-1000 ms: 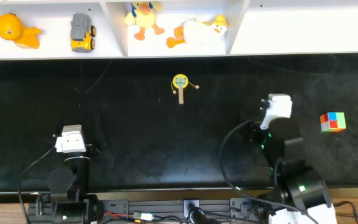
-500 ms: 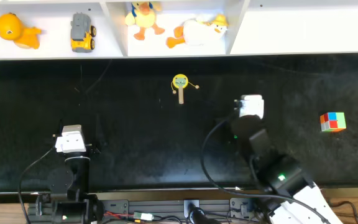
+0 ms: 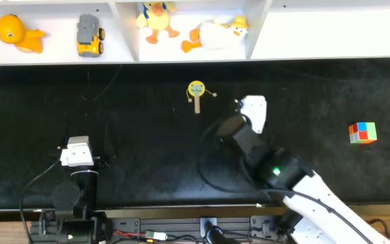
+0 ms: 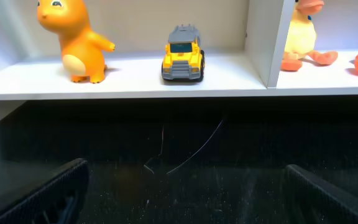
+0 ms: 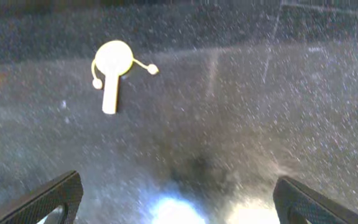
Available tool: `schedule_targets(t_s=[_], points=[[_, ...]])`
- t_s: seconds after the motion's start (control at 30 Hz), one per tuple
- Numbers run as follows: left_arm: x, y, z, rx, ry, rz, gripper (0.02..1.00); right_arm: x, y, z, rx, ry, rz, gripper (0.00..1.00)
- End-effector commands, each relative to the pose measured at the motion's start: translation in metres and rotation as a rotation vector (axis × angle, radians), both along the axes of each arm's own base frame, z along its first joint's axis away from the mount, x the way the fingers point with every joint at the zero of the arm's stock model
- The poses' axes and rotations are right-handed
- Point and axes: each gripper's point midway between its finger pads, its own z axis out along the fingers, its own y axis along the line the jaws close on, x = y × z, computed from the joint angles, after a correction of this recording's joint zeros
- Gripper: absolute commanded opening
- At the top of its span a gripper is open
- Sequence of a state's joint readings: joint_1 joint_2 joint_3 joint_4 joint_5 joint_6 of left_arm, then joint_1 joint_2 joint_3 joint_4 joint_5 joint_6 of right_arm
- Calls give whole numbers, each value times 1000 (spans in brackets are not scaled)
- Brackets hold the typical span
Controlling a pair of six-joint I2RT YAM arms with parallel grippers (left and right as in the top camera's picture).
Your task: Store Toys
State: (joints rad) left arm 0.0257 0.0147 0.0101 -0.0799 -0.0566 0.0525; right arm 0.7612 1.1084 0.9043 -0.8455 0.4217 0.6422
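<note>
On the table (image 3: 141,142), rattle drum (image 3: 196,94) lies before shelf (image 3: 317,47), left of cube (image 3: 362,133).

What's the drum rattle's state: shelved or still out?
Still out: the drum rattle lies flat on the black table, outside the white shelf.

Black desk (image 3: 147,156), dusty, with fine scratches and pale specks all over its top. White shelf (image 3: 323,41) runs along the desk's far edge, raised a little above it, dark shadow under its front lip. Upright white dividers (image 3: 128,27) split the shelf into compartments, with a plain pale back wall (image 4: 142,18) behind. Light glares off the desk in blurry white patches (image 5: 166,210).
</note>
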Motion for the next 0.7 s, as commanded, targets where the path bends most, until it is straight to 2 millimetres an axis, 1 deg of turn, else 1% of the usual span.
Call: schedule_targets(t_s=[0.03, 0.23, 0.47, 0.7], points=[[0, -2, 1, 11, -7, -8, 996, 12, 10, 13, 32, -16, -52, 993], [0, -2, 1, 11, -7, -8, 998, 10, 17, 3, 79, 18, -122, 993], [0, -2, 1, 11, -7, -8, 998, 4, 30, -9, 53, 50, -90, 996], [0, -2, 1, 11, -7, -8, 998, 5, 35, -29, 22, 97, -108, 998]])
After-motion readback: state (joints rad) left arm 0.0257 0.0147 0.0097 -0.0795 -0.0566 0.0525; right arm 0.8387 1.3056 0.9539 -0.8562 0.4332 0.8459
